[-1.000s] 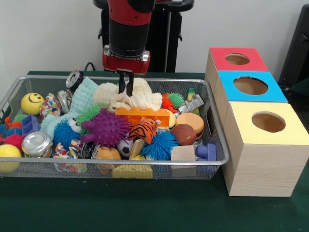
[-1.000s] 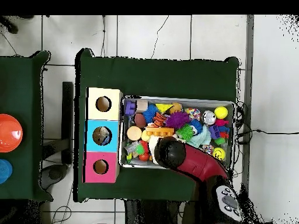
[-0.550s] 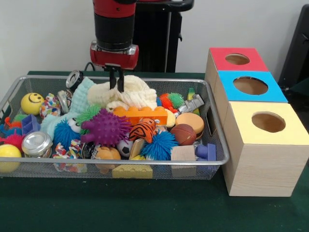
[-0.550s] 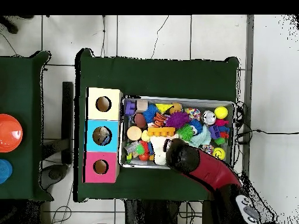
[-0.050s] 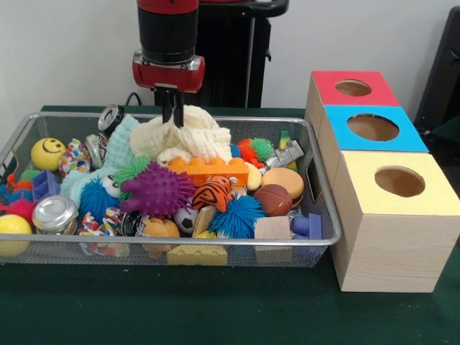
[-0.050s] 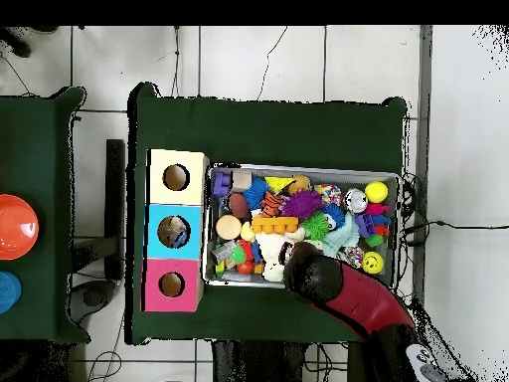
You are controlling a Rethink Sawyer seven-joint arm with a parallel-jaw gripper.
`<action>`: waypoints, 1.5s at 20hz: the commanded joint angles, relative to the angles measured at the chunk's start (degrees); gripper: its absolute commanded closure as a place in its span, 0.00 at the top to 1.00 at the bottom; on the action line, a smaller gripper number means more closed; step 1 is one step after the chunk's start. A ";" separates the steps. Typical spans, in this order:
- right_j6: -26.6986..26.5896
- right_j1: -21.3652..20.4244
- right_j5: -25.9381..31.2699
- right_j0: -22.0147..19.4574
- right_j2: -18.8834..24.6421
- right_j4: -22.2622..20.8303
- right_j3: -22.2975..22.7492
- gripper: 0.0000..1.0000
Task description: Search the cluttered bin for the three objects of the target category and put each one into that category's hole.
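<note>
Cream cloth [image 5: 188, 138] in gripper [image 5: 172, 119] (above bin [image 5: 316, 188])

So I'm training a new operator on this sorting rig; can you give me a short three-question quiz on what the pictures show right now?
1. True or false: the gripper is shut on the cream cloth.
2. Which colour tops the box nearest the camera in the front view? A) red B) blue C) yellow
3. Fill in: the orange toy brick lies just in front of the ______.

Key
1. True: the fingers pinch the cloth's top, which bunches up towards them, inside the wire basket.
2. C: the yellow box is nearest, then the blue box, then the red box.
3. Cream cloth.
</note>
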 commanded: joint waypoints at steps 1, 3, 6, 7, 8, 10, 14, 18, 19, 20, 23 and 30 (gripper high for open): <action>6.01 -0.45 -4.46 -1.26 6.43 -3.40 1.54 0.00; 5.94 -0.47 -5.20 -1.41 6.63 -3.88 1.48 0.00; 7.49 -0.49 -7.96 0.25 4.70 -5.08 1.02 1.00; 7.58 -0.51 -8.38 0.76 4.30 -5.46 0.64 1.00; 7.75 -0.48 -7.17 1.24 3.75 -5.23 0.27 1.00; 7.96 -0.50 -6.65 1.61 3.45 -5.27 -0.04 1.00; 6.93 0.12 -2.33 2.60 3.53 -4.68 -2.11 1.00; 7.92 -1.78 3.93 5.59 1.26 -3.17 -3.54 1.00; 8.15 -2.20 6.32 6.67 0.33 -2.82 -4.62 1.00; 8.26 -2.47 8.15 7.26 -0.15 -2.55 -5.27 1.00; 8.15 -1.96 8.85 6.89 0.32 -2.02 -5.61 1.00; 7.86 0.22 -3.31 -0.17 5.47 -3.24 1.06 1.00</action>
